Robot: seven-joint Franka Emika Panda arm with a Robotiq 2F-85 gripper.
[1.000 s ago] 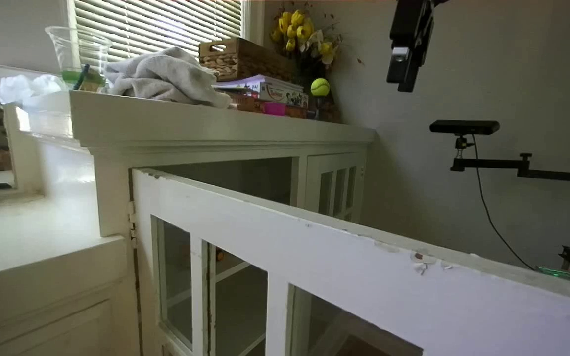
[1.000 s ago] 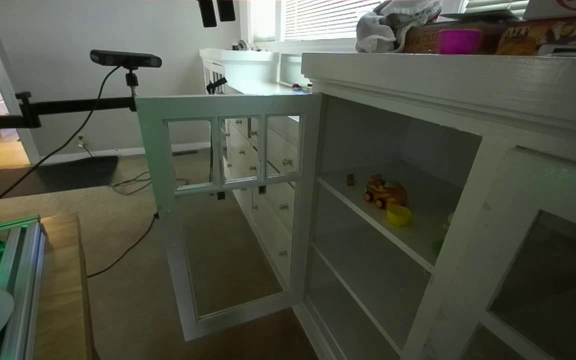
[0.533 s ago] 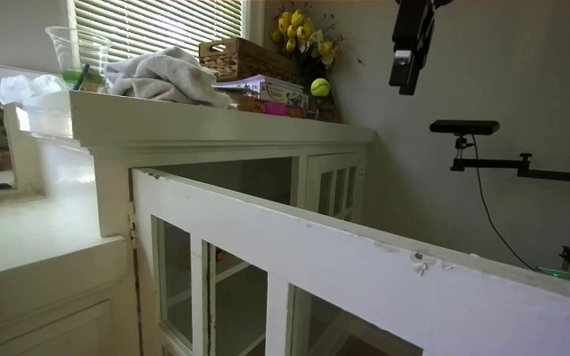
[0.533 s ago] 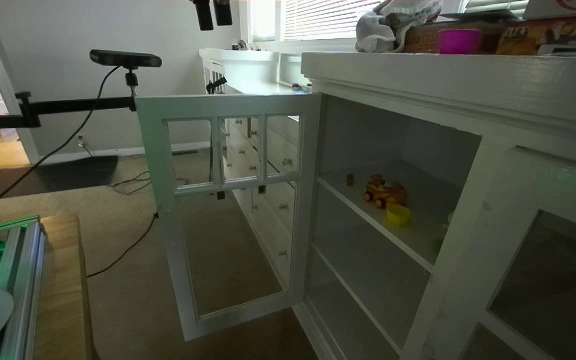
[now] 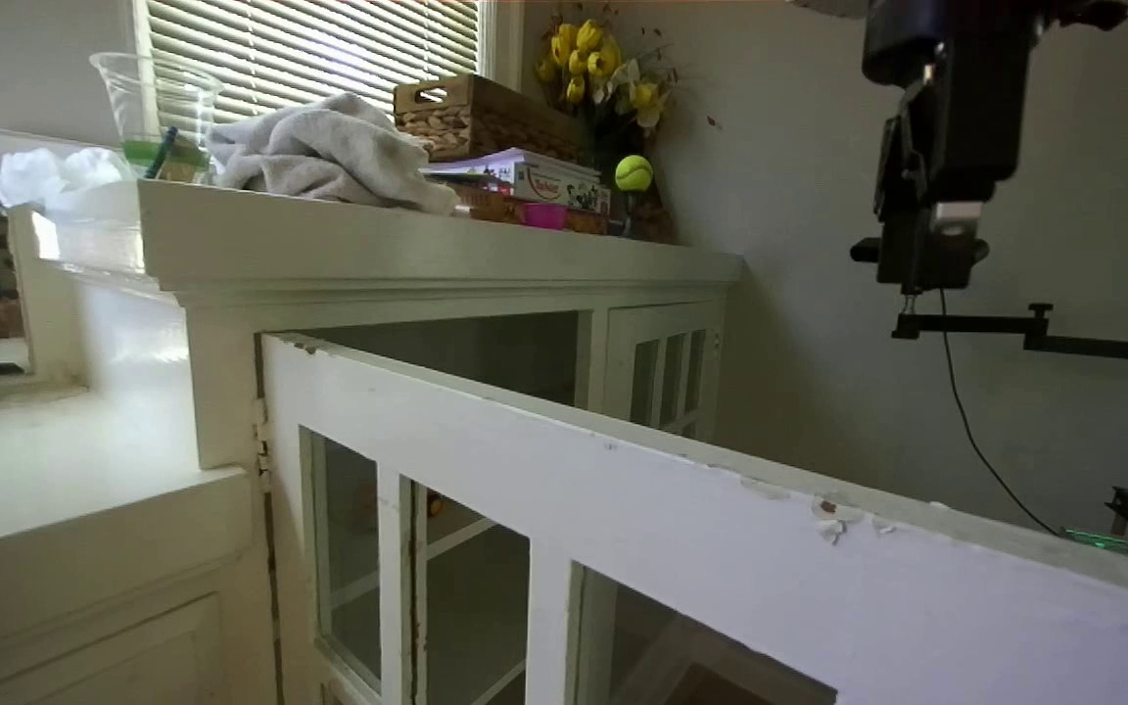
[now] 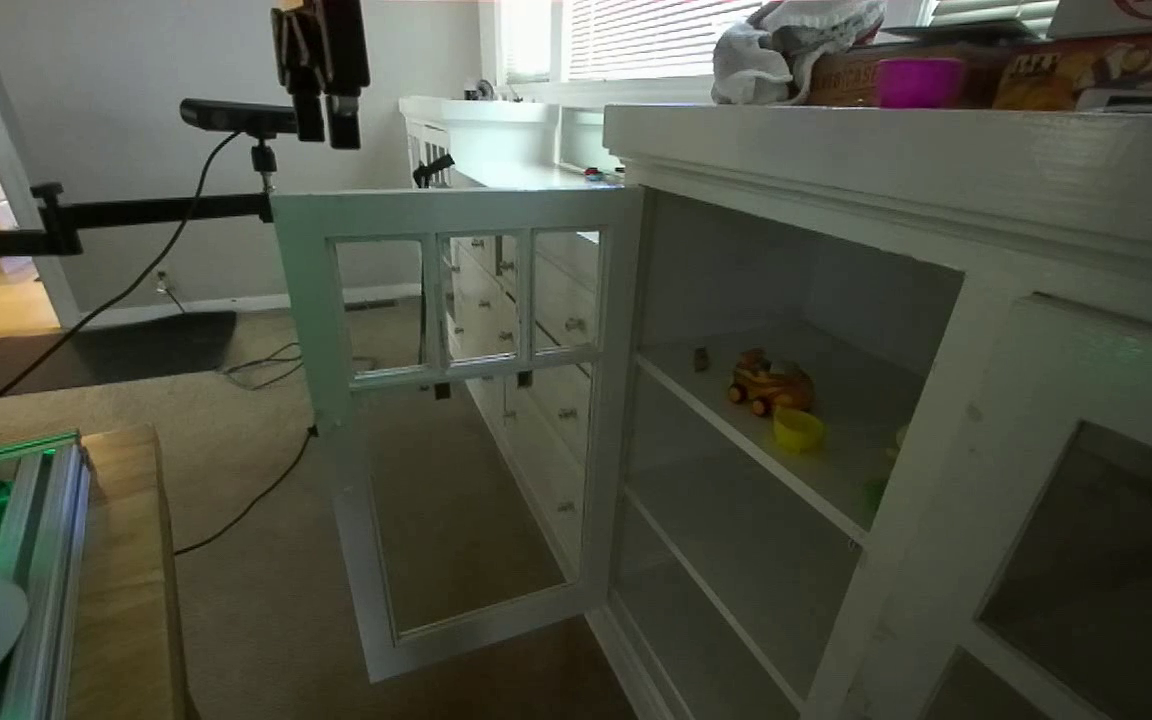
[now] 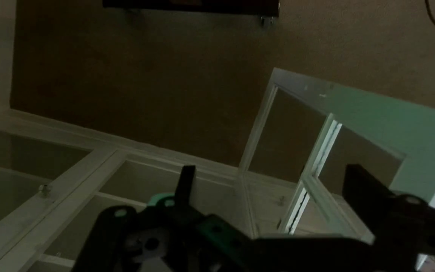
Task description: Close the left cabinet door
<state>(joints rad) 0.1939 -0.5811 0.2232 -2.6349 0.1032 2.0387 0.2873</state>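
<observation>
The left cabinet door is a white wooden door with glass panes and chipped paint on its top edge. It stands swung wide open in both exterior views [image 5: 691, 499] [image 6: 466, 208], and also shows in the wrist view [image 7: 383, 109]. My black gripper [image 5: 926, 279] is above the door, apart from it. In an exterior view the gripper [image 6: 327, 140] appears just above the top corner at the door's free edge. In the wrist view the fingers of the gripper [image 7: 270, 168] are wide apart with nothing between them; the door's bars show behind the gap.
The matching glass-paned door [image 5: 625, 362] is shut at the cabinet's far end. The countertop [image 5: 427, 245] holds a towel [image 5: 329, 152], a basket [image 5: 495, 117] and boxes. A camera on a black arm [image 6: 156, 212] stands near the open door. Shelves hold an orange toy [image 6: 771, 382].
My gripper has come down and shifted, rightward in an exterior view and leftward in the other exterior angle, toward the door's free edge. The door has not moved.
</observation>
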